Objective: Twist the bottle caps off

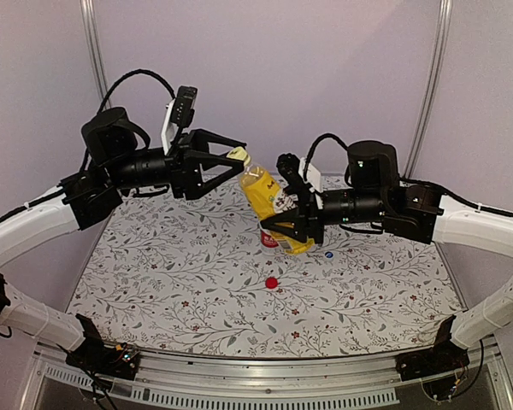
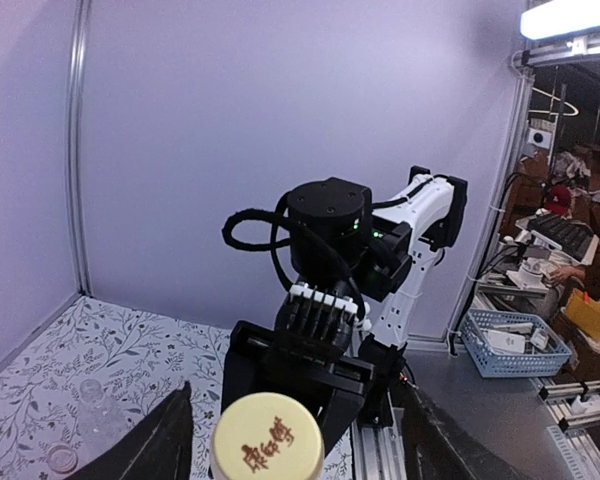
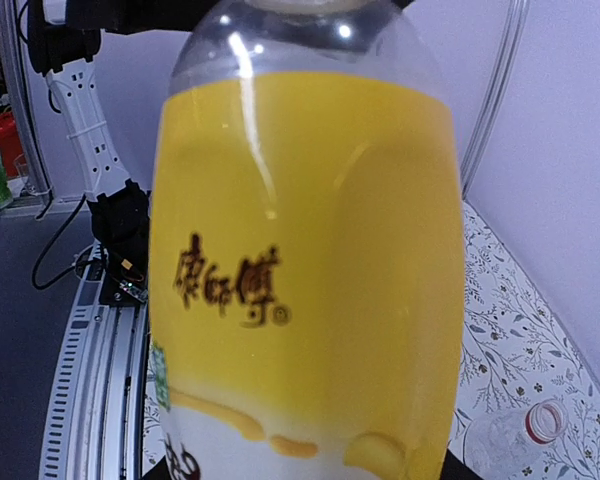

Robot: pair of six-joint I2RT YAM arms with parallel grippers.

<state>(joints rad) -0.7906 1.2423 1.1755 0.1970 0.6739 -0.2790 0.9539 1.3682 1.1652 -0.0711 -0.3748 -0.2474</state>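
The yellow-liquid bottle point(image 1: 269, 201) hangs tilted above the table, and my right gripper point(image 1: 284, 231) is shut on its lower body. It fills the right wrist view point(image 3: 300, 270). Its yellow cap point(image 1: 238, 154) sits on the neck, top facing the left wrist camera point(image 2: 268, 438). My left gripper point(image 1: 237, 159) is open around that cap; its dark fingers point(image 2: 152, 445) stand off on either side with gaps. A red cap point(image 1: 272, 282) and a blue-white cap point(image 1: 329, 254) lie loose on the cloth. A clear uncapped bottle with a red neck ring point(image 3: 518, 432) lies on the table.
The flowered tablecloth point(image 1: 171, 282) covers the table, with grey walls behind and metal posts at the corners. The clear bottle point(image 2: 88, 402) lies at the lower left in the left wrist view. A blue basket point(image 2: 508, 342) sits off the table.
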